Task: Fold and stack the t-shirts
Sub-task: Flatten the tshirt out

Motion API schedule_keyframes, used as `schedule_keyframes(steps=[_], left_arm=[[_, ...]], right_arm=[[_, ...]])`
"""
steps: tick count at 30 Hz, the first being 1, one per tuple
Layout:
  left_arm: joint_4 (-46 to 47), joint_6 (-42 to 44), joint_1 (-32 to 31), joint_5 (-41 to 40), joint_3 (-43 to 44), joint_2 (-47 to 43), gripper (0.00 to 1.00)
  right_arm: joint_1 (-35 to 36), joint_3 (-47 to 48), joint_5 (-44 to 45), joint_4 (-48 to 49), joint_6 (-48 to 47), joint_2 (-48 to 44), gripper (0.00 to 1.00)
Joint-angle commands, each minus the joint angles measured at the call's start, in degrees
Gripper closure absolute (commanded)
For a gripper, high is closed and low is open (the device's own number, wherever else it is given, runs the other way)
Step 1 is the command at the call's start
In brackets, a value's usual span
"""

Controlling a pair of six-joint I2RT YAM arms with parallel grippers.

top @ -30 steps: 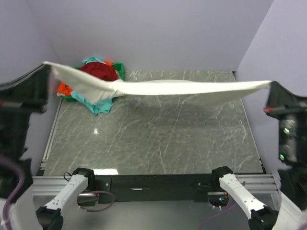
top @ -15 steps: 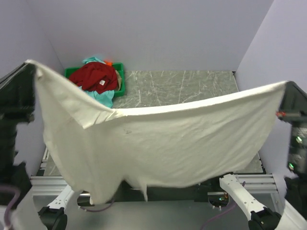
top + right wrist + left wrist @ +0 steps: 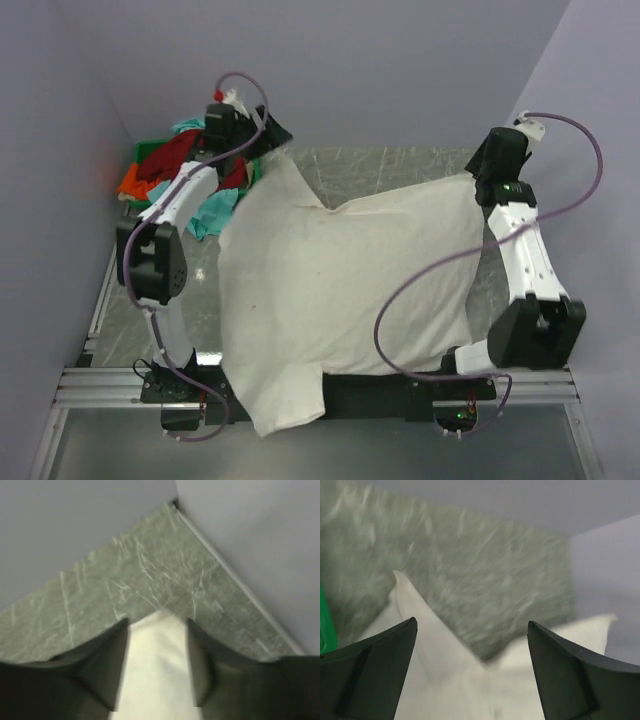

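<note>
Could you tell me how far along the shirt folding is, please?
Done: the cream-white t-shirt lies spread out on the table, its near end hanging over the front edge. In hand: nothing; the left gripper and right gripper stand open over its far corners. Left: every fold, plus the dark red t-shirt, teal t-shirt and orange t-shirt heaped at the green bin.

Cream-white t-shirt (image 3: 340, 290), dark red t-shirt (image 3: 172, 158), teal t-shirt (image 3: 207, 212), orange t-shirt (image 3: 132, 184), grey table (image 3: 400, 168) (white-veined)
</note>
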Motion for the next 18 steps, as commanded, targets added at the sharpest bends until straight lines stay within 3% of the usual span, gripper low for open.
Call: schedule_keyframes(steps=[1,4,11,18], left_arm=[[-1.8,2.8,-2.2,-0.8,4.0,-0.2,0.01],[-0.1,4.8,-5.4,-4.5,0.1,-3.2,0.01],[0.5,5.7,-8.2,-12.4,-14.4,-14.7,0.01],[-1.5,6.6,-8.7,-14.7,-31.2,-24.0,0.0]], right_arm=[[-2.6,4.6,-3.5,2.8,0.0,6.8,0.36],[-2.6,2.9,-5.9,4.2,-0.7,8.5,0.31],[0.4,-1.0,-15.0,1.2,-0.3,2.7,0.3],[5.2,-13.7,-24.9,0.1,5.5,-4.1,0.29]])
